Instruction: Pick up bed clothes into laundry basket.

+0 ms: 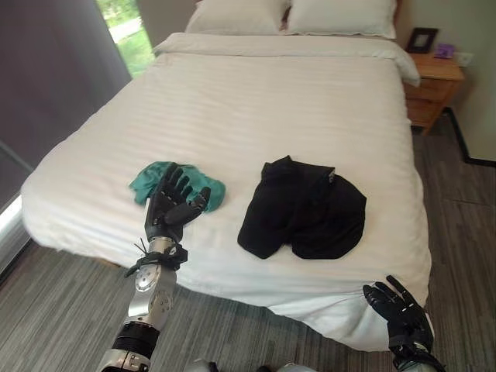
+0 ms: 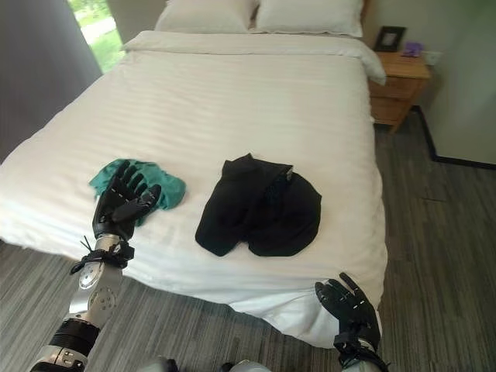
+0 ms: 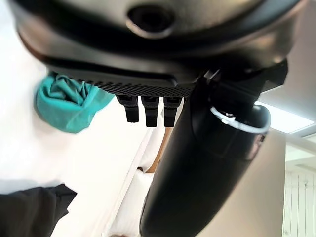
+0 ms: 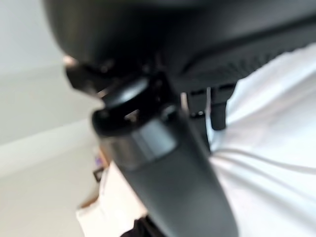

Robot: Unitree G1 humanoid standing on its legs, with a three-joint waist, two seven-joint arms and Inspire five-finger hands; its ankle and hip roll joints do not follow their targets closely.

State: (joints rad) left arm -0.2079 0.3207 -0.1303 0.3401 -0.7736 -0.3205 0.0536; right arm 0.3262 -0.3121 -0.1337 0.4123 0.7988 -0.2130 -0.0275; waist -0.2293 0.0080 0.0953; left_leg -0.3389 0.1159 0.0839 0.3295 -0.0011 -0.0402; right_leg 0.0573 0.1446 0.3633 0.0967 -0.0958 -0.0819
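right hand (image 1: 403, 314) spread-fingered at bed (image 1: 310, 101) corner; left hand (image 1: 172, 205) spread-fingered over teal garment (image 1: 159, 180).

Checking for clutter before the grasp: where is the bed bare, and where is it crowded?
Bare: the wide stretch of bed between the pillows and the clothes, and the strip between the green cloth and the black garment. Crowded: the near left edge, where the open left hand hovers at the green cloth. The open right hand is at the near right corner.
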